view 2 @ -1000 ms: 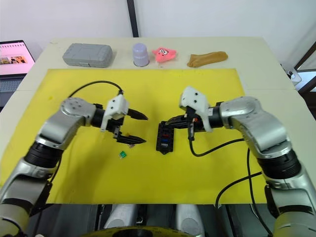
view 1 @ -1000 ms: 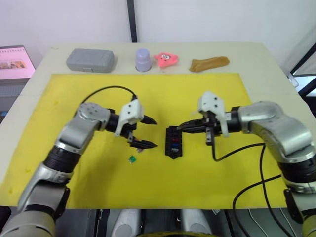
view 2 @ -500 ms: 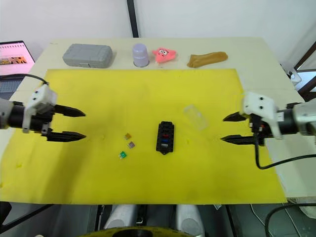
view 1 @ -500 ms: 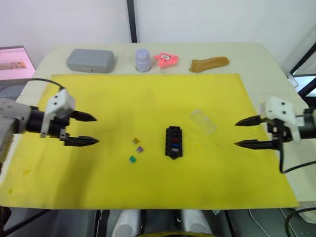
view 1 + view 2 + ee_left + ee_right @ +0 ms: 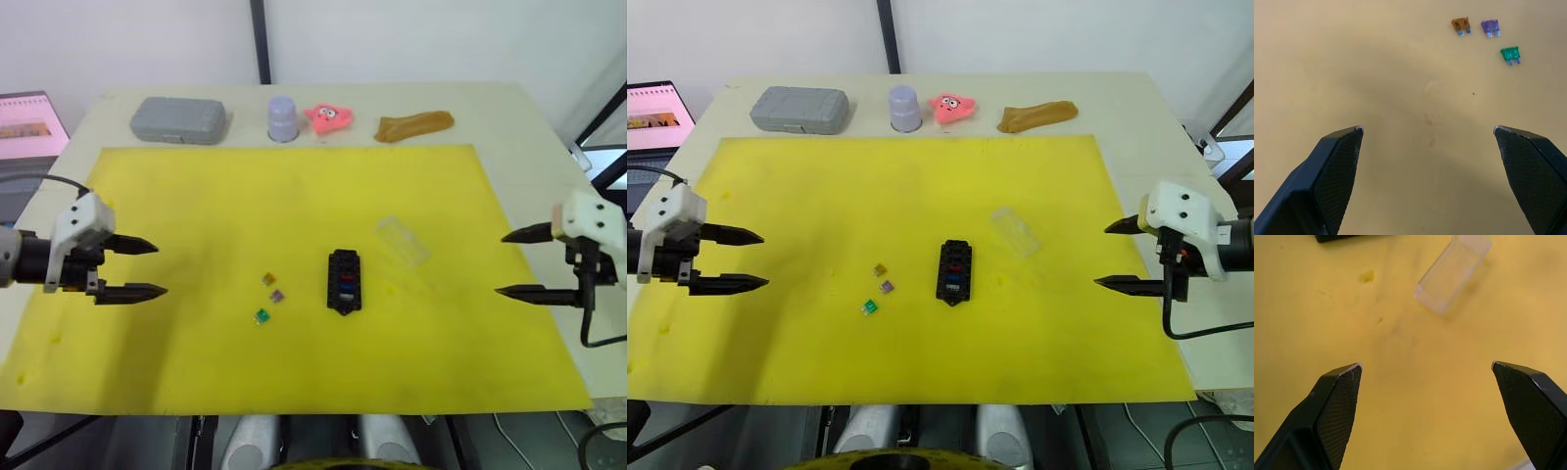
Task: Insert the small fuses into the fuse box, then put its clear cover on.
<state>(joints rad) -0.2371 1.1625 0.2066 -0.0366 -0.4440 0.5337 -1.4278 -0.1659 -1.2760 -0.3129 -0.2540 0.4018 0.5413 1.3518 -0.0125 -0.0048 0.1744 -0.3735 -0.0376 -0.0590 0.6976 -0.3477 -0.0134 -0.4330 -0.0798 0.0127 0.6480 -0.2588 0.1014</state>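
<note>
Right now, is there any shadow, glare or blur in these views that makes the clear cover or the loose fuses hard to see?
Left eye view: even light, the clear cover is faint against the yellow mat, with only its edges showing. Right wrist view: the cover is sharper, its rim catching light. Left wrist view: a broad soft shadow darkens the mat between the fingers, while the three loose fuses stay crisp.

Table (image 5: 509, 108): pale top, mostly under a yellow mat (image 5: 196, 196).
Back strip, off the mat: grey case (image 5: 179, 119), lavender cup (image 5: 283, 117), pink star toy (image 5: 331, 117), brown cloth (image 5: 415, 125) — in a row.
On the mat: fuse box (image 5: 344, 281) at centre, clear cover (image 5: 403, 241) near its right, three small fuses (image 5: 269, 298) to its left — orange, purple, green.
</note>
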